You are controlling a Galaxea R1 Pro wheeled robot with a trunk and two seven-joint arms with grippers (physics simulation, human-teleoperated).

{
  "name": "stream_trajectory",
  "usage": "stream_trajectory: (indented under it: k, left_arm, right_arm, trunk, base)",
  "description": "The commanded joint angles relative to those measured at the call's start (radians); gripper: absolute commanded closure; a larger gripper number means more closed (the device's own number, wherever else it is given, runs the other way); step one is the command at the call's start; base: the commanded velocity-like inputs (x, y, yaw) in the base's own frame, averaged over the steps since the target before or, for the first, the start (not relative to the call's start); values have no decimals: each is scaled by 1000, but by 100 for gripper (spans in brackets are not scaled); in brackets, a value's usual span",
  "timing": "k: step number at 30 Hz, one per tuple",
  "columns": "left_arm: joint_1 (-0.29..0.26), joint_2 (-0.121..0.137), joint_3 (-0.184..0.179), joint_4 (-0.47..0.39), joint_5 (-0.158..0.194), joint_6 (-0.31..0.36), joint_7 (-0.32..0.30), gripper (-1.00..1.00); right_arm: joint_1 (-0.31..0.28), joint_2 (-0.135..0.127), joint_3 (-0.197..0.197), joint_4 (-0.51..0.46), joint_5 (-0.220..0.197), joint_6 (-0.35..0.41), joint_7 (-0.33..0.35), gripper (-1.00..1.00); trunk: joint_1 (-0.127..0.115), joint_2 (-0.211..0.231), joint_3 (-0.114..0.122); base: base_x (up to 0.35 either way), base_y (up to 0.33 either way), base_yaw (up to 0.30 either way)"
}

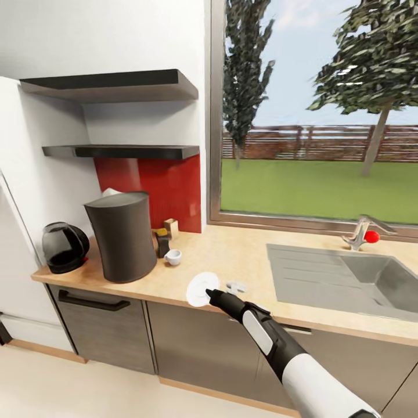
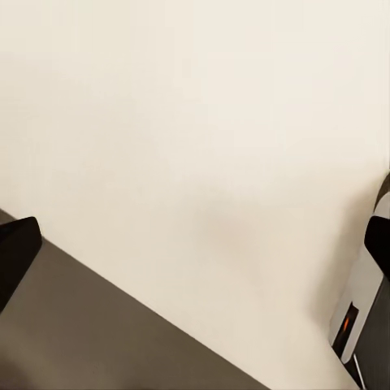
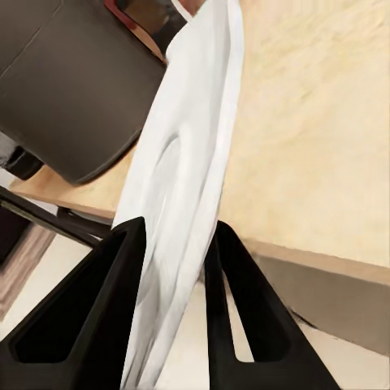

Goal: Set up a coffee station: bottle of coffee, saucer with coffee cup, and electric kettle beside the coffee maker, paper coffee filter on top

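Saucer (image 1: 200,288), pinched by its rim between the closed fingers of the right gripper (image 1: 210,295) and tilted on edge above the front edge of the kitchen countertop (image 1: 244,261), looks light, rigid, glossy-slick and chippable, so the rim hold suits it.

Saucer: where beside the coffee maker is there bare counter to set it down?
Bare counter lies between the cup and the sink. It is crowded behind the coffee maker, and the kettle fills its other side. The right gripper holds the saucer.
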Motion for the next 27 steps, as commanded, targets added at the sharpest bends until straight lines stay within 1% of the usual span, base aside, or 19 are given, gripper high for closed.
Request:
stream_trajectory:
  k: [1,5,7,15,19,23,27]
  left_arm:
    - [0,-1,3,-1,-10,5,-1,-100]
    - [0,-2,4,0,-10,4,2,-100]
    - [1,-1,4,0,-10,5,2,-100]
    - [1,-2,4,0,-10,5,2,-100]
    - [1,-2,4,0,-10,4,2,-100]
    - [1,-3,3,0,-11,4,2,-100]
    - [1,-4,3,0,-11,4,2,-100]
  right_arm:
    - [0,0,0,5,-21,4,0,100]
    - [0,0,0,45,-74,4,6,100]
    - [0,0,1,52,-87,4,7,100]
    - [0,0,0,57,-91,4,6,100]
    - [0,0,0,61,-92,4,4,100]
    - [0,0,0,94,-94,4,3,100]
    - [0,0,-1,104,-94,4,3,100]
  trunk:
    - [1,-1,0]
    - [1,-1,0]
    - [1,-1,0]
    - [1,-1,0]
    - [1,-1,0]
    - [1,-1,0]
    - [1,-1,0]
  base:
    - [94,335,0]
    - [104,335,0]
    - [122,335,0]
    - [194,295,0]
    - [282,206,0]
    - [289,190,0]
    - [233,182,0]
